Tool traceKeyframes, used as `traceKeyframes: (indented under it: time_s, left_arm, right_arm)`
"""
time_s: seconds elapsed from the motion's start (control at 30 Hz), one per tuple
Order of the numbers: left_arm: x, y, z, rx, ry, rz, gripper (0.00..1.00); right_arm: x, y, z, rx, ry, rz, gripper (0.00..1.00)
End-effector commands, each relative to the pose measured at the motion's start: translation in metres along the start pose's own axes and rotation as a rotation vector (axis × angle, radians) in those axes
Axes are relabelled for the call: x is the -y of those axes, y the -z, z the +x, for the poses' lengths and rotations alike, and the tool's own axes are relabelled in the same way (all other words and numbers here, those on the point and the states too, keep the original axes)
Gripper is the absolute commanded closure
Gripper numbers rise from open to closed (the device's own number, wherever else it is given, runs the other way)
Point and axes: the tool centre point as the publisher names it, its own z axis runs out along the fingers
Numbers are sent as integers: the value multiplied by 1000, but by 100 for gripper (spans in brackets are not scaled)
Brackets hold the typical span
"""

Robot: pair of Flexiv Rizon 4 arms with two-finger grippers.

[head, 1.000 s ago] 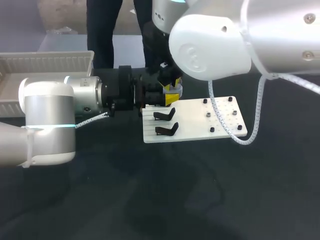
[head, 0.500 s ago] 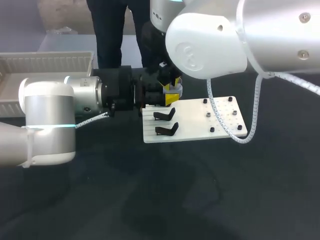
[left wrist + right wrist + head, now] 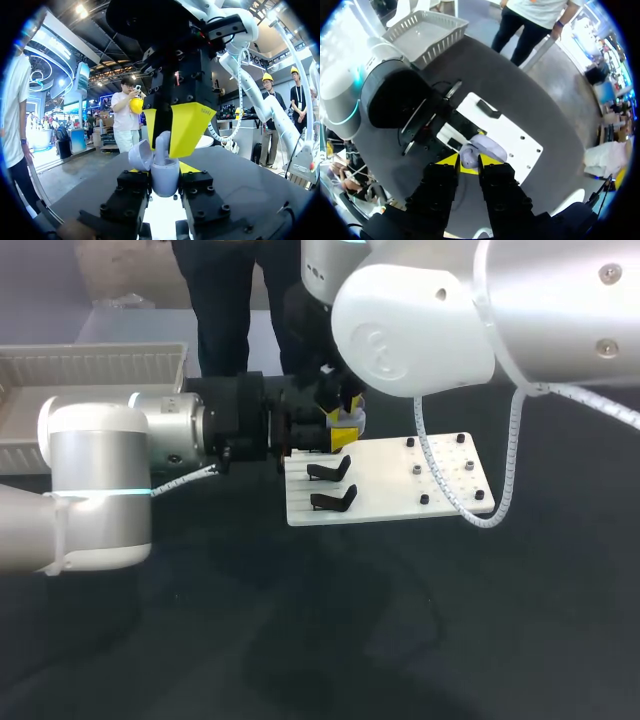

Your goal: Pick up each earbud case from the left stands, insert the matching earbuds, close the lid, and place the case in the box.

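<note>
Earbud case (image 3: 165, 182), lid open, is clamped in left gripper (image 3: 161, 172) over the white board (image 3: 390, 495) at its 11 o'clock corner. Right gripper (image 3: 168, 148) pinches an earbud (image 3: 161, 141) into it, its arm nudged toward 9 o'clock within 1 second.

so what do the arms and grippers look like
Both arms have rounded white-and-silver shells. The left arm has a teal light ring and a black wrist section; the right arm shows small screw heads. A white ribbed cable runs along each. The left gripper and right gripper are black, blocky, bolt-studded, with yellow wedge tips.
</note>
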Motion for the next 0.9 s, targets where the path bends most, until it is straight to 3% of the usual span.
traceKeyframes:
  time_s: [0.03, 0.9]
  left_arm:
    - [1, 0, -1, 5, -5, -6, 100]
    - [1, 0, -1, 5, -5, -6, 100]
  right_arm:
    - [1, -2, -2, -4, 2, 0, 72]
    - [-1, 10, 1, -14, -10, 9, 65]
